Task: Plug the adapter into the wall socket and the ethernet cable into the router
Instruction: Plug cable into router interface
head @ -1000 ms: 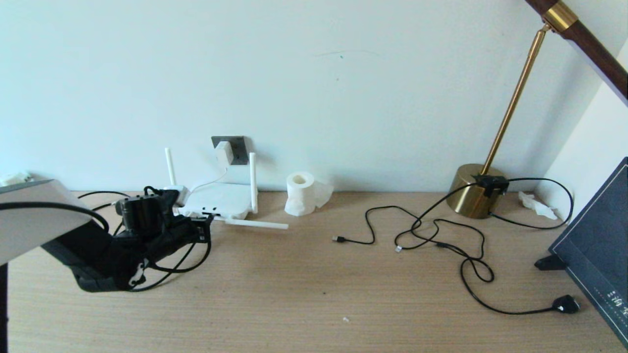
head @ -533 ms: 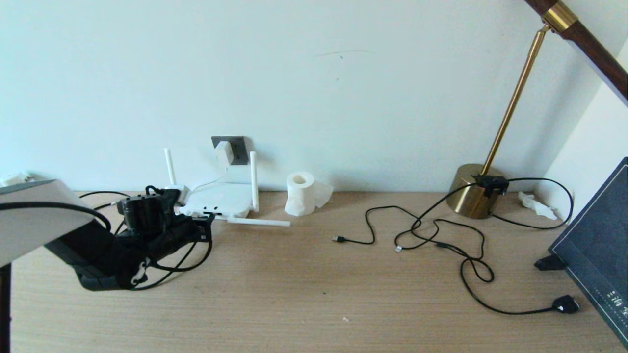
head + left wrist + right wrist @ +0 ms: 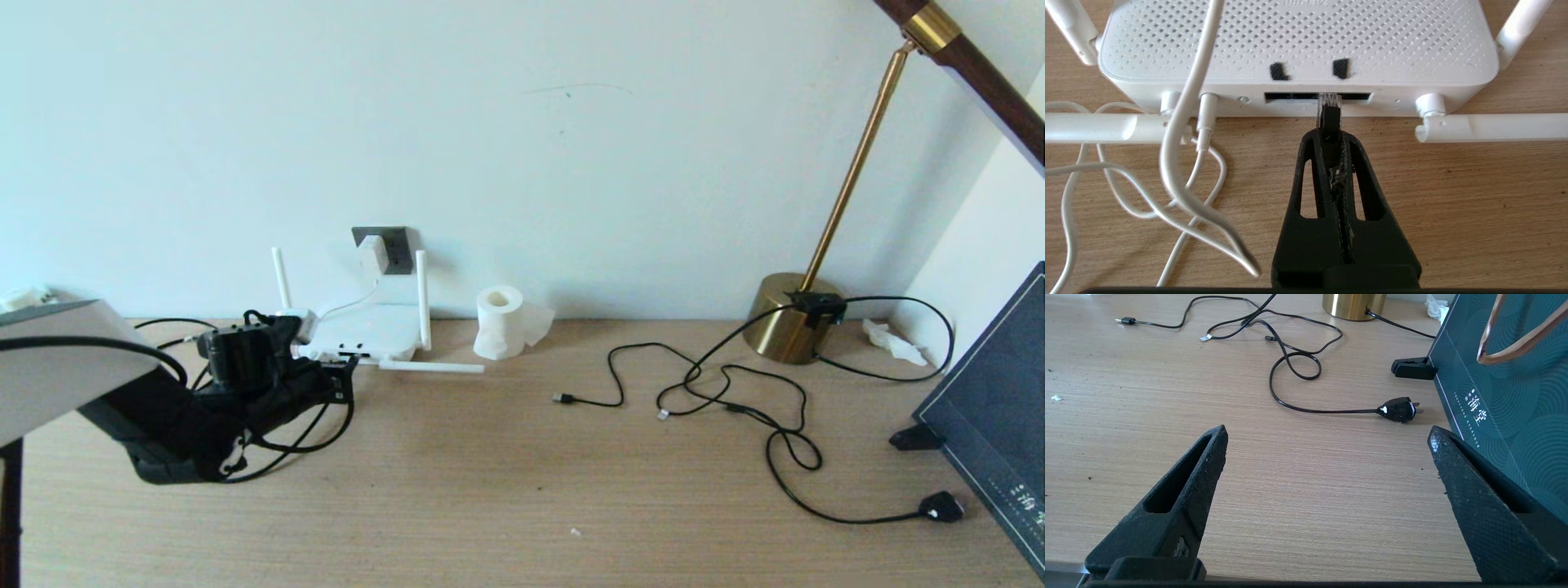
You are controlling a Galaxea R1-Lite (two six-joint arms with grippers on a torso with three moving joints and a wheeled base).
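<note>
Head view first: the left gripper point(image 3: 347, 369) is sitting low at the left of the frame, right up against the front edge of the router point(image 3: 365, 333), which is lying flat on the worktop point(image 3: 522, 490) against the wall. The adapter point(image 3: 373, 253) is sitting in the wall socket point(image 3: 390, 247) just above the router, its thin white cord dropping down toward it. Two antennas are standing upright and one is lying flat, pointing right. A tissue roll point(image 3: 500, 321) is standing just right of the router, and at the right of the frame a brass lamp point(image 3: 796, 327) is standing among loose black cables point(image 3: 735, 392).

Left wrist view: the fingers point(image 3: 1310, 175) are clamped together on the ethernet cable point(image 3: 1329, 122), gripping its black plug. The clear tip is poking right at the router's dark port slot in the middle of the frame; can't tell if it's seated all the way. White cords point(image 3: 1180, 171) are looping over the worktop at the lower left.

Right wrist view: the right gripper point(image 3: 1327, 437) is hovering over bare worktop, fingers point(image 3: 1184, 498) spread wide apart and holding nothing. The lamp's bulky black plug point(image 3: 1398, 409) is lying at centre right, beside a dark teal box point(image 3: 1502, 400) filling the right edge.
</note>
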